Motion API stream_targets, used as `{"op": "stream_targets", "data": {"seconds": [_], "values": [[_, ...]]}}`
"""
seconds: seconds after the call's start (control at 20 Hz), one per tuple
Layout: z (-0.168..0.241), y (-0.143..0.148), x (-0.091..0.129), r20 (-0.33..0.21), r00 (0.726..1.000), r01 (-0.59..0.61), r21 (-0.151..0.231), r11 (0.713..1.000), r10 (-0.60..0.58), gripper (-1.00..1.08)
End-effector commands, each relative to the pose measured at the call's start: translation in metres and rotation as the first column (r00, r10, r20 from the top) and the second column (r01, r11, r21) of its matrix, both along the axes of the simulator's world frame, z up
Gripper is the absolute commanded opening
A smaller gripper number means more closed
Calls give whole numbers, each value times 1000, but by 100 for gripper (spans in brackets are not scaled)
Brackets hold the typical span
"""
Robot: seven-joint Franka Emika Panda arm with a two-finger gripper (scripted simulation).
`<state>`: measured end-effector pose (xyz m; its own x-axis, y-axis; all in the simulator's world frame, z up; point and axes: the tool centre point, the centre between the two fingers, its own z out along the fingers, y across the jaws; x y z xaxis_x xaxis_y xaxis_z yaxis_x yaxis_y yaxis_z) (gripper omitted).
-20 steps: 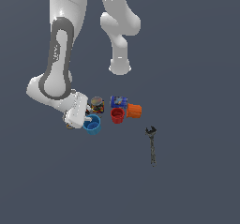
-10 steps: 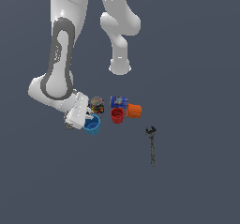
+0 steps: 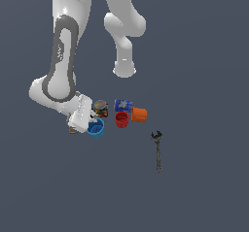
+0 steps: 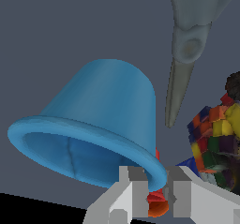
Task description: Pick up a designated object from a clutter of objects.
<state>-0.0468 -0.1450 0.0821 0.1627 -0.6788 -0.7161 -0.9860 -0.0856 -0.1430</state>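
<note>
Dark slate-grey ground is filling nearly the whole scene, with its edge showing at the wrist view's lower left. On it the white arm is bending down toward the exterior view's left, its gripper [image 3: 81, 124] sitting low beside the blue cup [image 3: 96, 128], which is resting at the near left of the small cluster. In the wrist view the blue cup [image 4: 93, 124] is looming large, its flared rim passing between the two grey fingers [image 4: 132, 190], which are standing close together with only a narrow gap where the rim is showing; whether they are actually pressing on it cannot be told.

Just behind the cup, on the far side, a multicoloured tin [image 3: 101, 108] is standing, and the wrist view is showing its patchwork side [image 4: 215, 134] right next to the fingers. To the exterior view's right of the blue cup a red cup [image 3: 122, 119] is sitting, with a blue printed can [image 3: 123, 105] beyond it and an orange cup [image 3: 139, 114] lying just beside both. A dark wrench [image 3: 157, 151] is lying well apart, nearer and to the right. A grey scissor blade [image 4: 180, 68] is hanging across the wrist view.
</note>
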Motion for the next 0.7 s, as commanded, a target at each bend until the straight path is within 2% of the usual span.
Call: {"op": "stream_targets", "data": {"seconds": [0.0,0.35,0.65], "values": [[9,2,0,3,1000,0,-1,1000,0,-100],[50,14,-2,3,1000,0,-1,1000,0,-100],[107,30,-5,2,1000,-1,-1,1000,1,-100]]}}
